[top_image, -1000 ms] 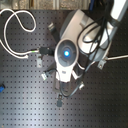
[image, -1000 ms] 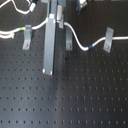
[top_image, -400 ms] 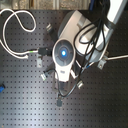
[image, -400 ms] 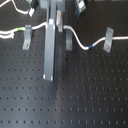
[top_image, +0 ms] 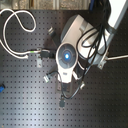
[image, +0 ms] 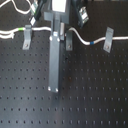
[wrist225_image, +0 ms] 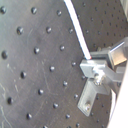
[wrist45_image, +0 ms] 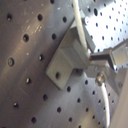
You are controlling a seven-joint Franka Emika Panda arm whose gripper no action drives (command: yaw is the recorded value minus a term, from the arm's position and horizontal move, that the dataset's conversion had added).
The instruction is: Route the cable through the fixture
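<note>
The white cable (image: 79,35) runs across the back of the black perforated board. Its green band (image: 20,30) sits beside the left grey fixture (image: 26,36), and its blue band (image: 90,44) lies between the middle fixture (image: 69,43) and the right fixture (image: 107,43). My gripper (image: 54,88) reaches down in the middle of the first exterior view. In the second wrist view the cable (wrist225_image: 75,26) ends at my gripper (wrist225_image: 95,67), which looks shut on it, just beside a fixture (wrist225_image: 89,98). In the first wrist view the cable (wrist45_image: 81,22) passes over a fixture block (wrist45_image: 67,57).
Slack cable forms a big loop (top_image: 17,27) at the second exterior view's upper left. The robot's hand (top_image: 66,55) and its black hoses hide the board's middle in that view. A cable end (top_image: 118,57) leaves toward the second exterior view's right.
My gripper's tip has crept lower in the first exterior view and slightly toward the bottom of the second exterior view. The cable and fixtures stay about where they were.
</note>
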